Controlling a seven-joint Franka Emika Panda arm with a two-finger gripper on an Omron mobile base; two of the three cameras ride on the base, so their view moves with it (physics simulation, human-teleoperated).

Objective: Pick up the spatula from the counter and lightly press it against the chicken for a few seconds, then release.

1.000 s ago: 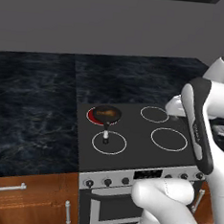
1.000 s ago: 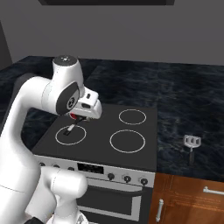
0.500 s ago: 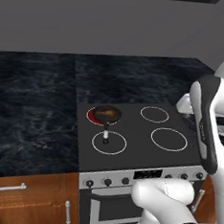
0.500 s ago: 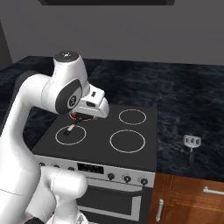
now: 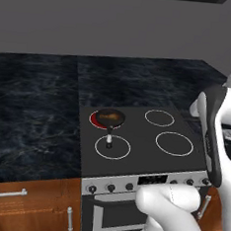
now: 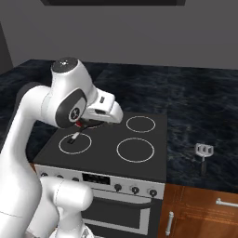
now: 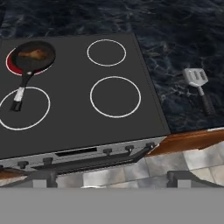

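Arm swings rightward over stove (image 6: 104, 162) | pincer (image 7: 113, 178) released, holding nothing | spatula (image 6: 203, 151) untouched on tabletop (image 6: 204, 116), right of frame | pickup not begun

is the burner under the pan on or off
On: the burner under the pan glows red, while the other three rings are white.

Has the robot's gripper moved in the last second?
Yes. In the right base view the gripper has slid right, toward the rear right burner.
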